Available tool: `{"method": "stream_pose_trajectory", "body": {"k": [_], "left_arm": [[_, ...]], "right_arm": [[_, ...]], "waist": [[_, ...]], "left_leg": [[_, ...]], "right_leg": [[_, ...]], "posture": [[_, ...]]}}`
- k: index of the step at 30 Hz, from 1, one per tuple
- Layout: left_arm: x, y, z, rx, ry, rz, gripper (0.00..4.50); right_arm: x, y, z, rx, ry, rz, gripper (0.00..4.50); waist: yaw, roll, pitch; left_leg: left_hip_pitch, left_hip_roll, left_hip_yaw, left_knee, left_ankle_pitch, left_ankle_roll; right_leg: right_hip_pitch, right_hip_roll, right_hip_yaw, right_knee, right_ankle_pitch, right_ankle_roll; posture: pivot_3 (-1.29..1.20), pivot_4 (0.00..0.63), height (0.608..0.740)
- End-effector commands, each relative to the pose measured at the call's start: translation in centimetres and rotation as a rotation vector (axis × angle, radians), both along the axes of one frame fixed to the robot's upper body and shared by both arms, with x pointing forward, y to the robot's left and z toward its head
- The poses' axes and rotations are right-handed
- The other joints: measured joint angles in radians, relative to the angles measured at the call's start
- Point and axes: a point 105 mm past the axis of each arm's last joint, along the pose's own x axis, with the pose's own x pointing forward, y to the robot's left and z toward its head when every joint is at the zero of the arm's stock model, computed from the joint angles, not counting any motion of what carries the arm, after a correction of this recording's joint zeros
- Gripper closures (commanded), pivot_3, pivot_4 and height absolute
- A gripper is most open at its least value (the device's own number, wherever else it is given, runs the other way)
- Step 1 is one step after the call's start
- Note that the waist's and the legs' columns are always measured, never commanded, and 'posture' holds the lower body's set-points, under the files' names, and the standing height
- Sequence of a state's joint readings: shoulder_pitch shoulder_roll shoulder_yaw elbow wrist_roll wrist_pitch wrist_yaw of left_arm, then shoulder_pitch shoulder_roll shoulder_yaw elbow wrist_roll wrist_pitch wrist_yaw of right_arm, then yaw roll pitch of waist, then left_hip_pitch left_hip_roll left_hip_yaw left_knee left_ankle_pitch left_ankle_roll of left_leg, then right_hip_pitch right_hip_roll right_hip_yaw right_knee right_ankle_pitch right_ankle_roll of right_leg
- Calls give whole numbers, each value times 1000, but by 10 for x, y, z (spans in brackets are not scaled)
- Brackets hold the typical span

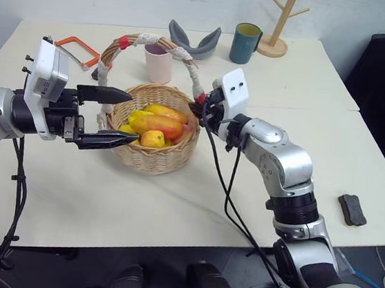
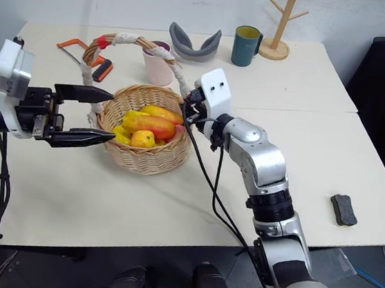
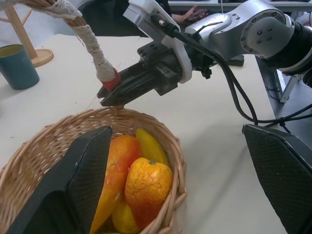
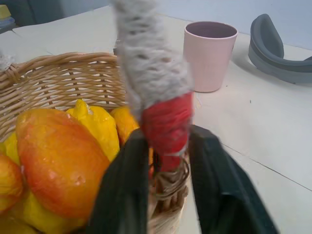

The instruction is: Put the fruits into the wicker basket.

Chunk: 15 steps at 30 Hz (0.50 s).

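Honestly, you look basically done with the loading part: every fruit I can spot is already piled in the wicker basket (image 1: 151, 154), which sits on the desk (image 1: 172, 204) between your two arms. Your right end effector (image 4: 165, 161) is pinched onto the base of the basket's handle (image 1: 148, 42), right at the red tie (image 4: 166, 127), with the cloth-wrapped part rising above it. Your left end effector (image 1: 115, 118) is spread wide and holding nothing, hovering at the basket's other side with one finger over the rim and one outside it.

My guess is the next move is either letting go of the handle or steadying the basket, so go gentle; a yank there could tip the whole load.

Count-wise: one basket, and roughly four or five fruits showing, with the big orange-red mango-like one (image 1: 158, 124) on top, a bumpy orange one (image 3: 147, 183), and a couple of yellow ones (image 4: 100, 127). Anything buried underneath I can't count. No loose fruit on the desk that I can see.
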<state>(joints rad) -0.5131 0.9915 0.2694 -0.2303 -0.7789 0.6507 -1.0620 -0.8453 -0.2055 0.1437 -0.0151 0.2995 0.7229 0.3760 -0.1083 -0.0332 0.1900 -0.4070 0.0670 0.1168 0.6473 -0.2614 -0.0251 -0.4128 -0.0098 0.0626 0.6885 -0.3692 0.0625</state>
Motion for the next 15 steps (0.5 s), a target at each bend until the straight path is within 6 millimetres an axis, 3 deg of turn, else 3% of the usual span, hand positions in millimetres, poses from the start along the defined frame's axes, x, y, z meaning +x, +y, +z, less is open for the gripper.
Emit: {"method": "stream_pose_trajectory", "body": {"k": [1, 3, 8, 15], "left_arm": [[-3, -4, 10, 7, -65, -13, 0], [-1, -6, 10, 6, -67, -24, 0], [4, -9, 10, -6, -66, -48, 0], [13, -12, 8, -29, -59, -75, 0]], "right_arm": [[-5, -10, 22, 71, -65, -23, 4378], [-6, -29, 35, 82, -110, -75, 4378], [-7, -101, 60, 57, -186, -257, 4378], [-29, -231, 65, -36, -180, -591, 4378]], "waist": [[1, 0, 0], [2, 0, 0], [22, 0, 0], [33, 0, 0]], "left_leg": [[0, 0, 0, 0, 0, 0], [0, 0, 0, 0, 0, 0], [0, -1, 0, 0, 0, 0], [0, -1, 0, 0, 0, 0]], "right_leg": [[0, 0, 0, 0, 0, 0], [0, 0, 0, 0, 0, 0], [0, -1, 0, -1, 0, 0], [1, 0, 0, -2, 0, 0]], "posture": [[0, 150, 740], [0, 150, 740], [0, 150, 740], [0, 150, 740]]}}
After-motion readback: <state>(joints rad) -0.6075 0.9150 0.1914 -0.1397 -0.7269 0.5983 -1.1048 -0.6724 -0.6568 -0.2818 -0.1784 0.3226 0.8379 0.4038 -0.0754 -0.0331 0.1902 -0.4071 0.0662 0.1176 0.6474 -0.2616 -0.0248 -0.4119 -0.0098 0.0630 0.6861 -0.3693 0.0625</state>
